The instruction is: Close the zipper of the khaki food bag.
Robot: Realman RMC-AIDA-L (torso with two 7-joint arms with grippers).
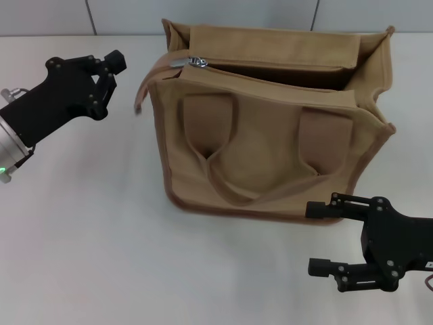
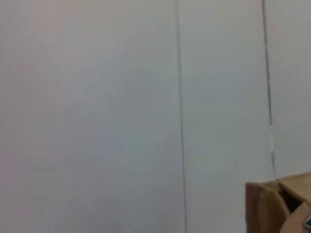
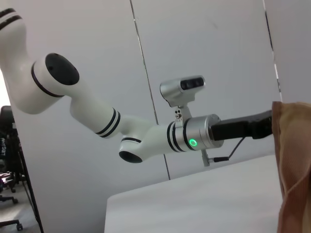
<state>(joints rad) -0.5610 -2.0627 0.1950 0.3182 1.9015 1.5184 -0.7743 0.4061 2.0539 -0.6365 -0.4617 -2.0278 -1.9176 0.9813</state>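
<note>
The khaki food bag (image 1: 270, 128) stands upright in the middle of the table, with its top gaping open. The zipper (image 1: 270, 68) runs along the open top, and its silver pull tab (image 1: 197, 62) lies at the bag's left end. My left gripper (image 1: 115, 62) hovers to the left of that end, a short way from the tab, shut and empty. My right gripper (image 1: 318, 237) is open and empty, low in front of the bag's right corner. A corner of the bag shows in the left wrist view (image 2: 272, 204), and one edge in the right wrist view (image 3: 294, 160).
The white table (image 1: 101, 237) carries only the bag. A grey panelled wall (image 1: 237, 10) stands behind it. The right wrist view shows my left arm (image 3: 146, 141) reaching in over the table.
</note>
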